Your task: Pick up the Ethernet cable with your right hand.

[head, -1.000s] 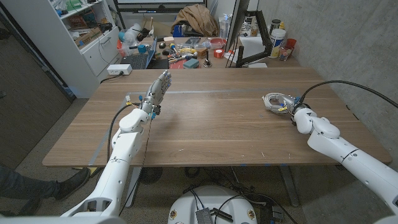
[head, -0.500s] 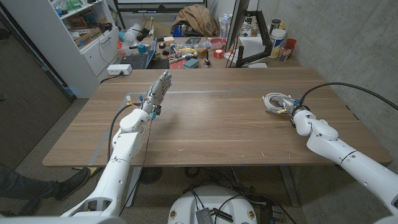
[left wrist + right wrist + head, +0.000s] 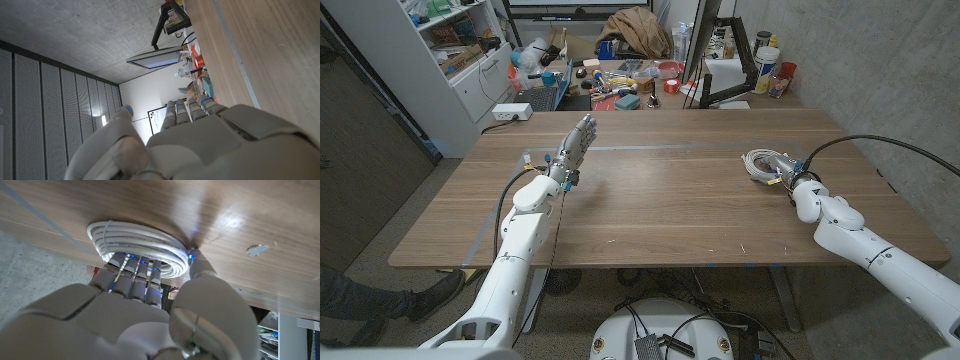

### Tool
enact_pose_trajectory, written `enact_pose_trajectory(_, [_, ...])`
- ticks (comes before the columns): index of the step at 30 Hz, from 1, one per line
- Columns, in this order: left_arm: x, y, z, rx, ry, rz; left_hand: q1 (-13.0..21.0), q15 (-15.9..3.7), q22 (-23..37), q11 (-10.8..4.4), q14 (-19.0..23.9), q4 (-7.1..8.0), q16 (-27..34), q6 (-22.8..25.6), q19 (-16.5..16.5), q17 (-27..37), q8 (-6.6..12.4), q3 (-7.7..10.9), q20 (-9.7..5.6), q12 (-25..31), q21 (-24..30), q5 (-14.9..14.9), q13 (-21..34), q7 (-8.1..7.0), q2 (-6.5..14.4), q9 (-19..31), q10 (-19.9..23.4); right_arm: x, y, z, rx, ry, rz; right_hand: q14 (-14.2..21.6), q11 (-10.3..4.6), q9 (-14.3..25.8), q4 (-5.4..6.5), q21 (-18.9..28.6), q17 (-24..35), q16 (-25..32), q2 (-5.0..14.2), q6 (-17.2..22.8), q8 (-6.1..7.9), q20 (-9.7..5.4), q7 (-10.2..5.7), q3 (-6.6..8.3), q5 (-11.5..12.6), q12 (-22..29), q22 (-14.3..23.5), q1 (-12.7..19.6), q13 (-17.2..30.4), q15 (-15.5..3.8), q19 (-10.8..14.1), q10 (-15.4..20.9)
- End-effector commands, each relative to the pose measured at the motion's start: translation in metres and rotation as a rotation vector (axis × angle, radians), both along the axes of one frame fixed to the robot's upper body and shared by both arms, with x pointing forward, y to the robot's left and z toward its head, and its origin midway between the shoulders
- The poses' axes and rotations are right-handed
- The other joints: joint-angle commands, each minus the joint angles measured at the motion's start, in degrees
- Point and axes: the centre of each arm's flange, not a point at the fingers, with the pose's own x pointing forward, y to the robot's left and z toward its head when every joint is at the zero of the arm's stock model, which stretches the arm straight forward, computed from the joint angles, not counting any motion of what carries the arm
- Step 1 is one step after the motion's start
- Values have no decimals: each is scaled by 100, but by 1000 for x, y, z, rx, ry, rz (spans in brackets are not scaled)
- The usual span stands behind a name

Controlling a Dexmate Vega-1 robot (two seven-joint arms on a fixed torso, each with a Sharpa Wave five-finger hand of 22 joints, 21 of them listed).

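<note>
On the long wooden table [image 3: 650,200], the white right hand [image 3: 790,178] has crept onto the coiled white Ethernet cable [image 3: 761,162]. Its fingers [image 3: 131,275] touch the coil, thumb alongside, not yet closed: the grasp looks imminent. The left hand [image 3: 574,146] stays raised, open and empty.

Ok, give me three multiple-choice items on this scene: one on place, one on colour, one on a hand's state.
1. The Ethernet cable lies on the table:
A) near the robot's right hand
B) near its left hand
C) at the middle

2. The cable is:
A) blue
B) white
C) black

3. The left hand:
A) holds the cable
B) presses the table
C) holds nothing

Key: 1 A, the coil sits right at the right hand's fingers; 2 B, white loops in the right wrist view; 3 C, fingers straight, nothing between them.
</note>
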Motion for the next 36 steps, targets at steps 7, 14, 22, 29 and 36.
enact_pose_trajectory(7, [-4, -1, -4, -15, 0, 1, 39, 23, 34, -33, -24, 8, 24, 93, -41, 19, 21, -39, -70, 16, 43, 13, 19, 7, 28, 20, 25, 1, 0, -4, -39, -40, -13, 452, -131, 36, -27, 171, 66, 91, 131, 412, 102, -508, -147, 187, -82, 99, 91, 452, 30, -496, 912, 336])
enact_pose_trajectory(14, [-5, -3, -5, -14, 0, 1, 40, 24, 34, -36, -27, 8, 23, 101, -42, 19, 22, -46, -64, 22, 44, 13, 19, 11, 30, 20, 41, 0, 0, -5, -46, -73, -22, 1031, -226, 58, -4, 305, 196, 331, 275, 997, 259, -746, -316, 180, -252, 274, 120, 791, 49, -673, 1220, 860])
enact_pose_trajectory(22, [-5, -6, -4, -13, -3, -2, 41, 19, 34, -31, -21, 7, 25, 104, -42, 19, 21, -52, -62, 18, 45, 14, 19, 4, 32, 20, 31, -1, -1, -4, -43, -91, -19, 1801, -421, 156, -20, 486, 452, 749, 433, 1589, 466, -964, -468, 104, -404, 629, 172, 1213, 141, -1033, 1495, 1712])
enact_pose_trajectory(29, [-5, -8, -3, -14, -3, -3, 43, 20, 34, -18, -17, 6, 27, 110, -43, 19, 22, -58, -58, 18, 45, 14, 19, 9, 33, 20, 33, -1, -1, -3, -42, -90, -23, 2047, -479, 238, -45, 596, 601, 905, 506, 1840, 569, -1028, -499, 65, -453, 765, 221, 1542, 199, -1084, 1572, 2031])
enact_pose_trajectory(36, [-5, -7, -3, -15, -3, -3, 45, 14, 34, -18, -20, 5, 25, 115, -43, 19, 22, -65, -58, 19, 46, 15, 19, 10, 35, 20, 34, -2, 1, -2, -42, -102, -20, 2146, -510, 280, -35, 655, 663, 958, 533, 1957, 620, -1035, -490, 33, -475, 808, 249, 1671, 226, -1088, 1598, 2129])
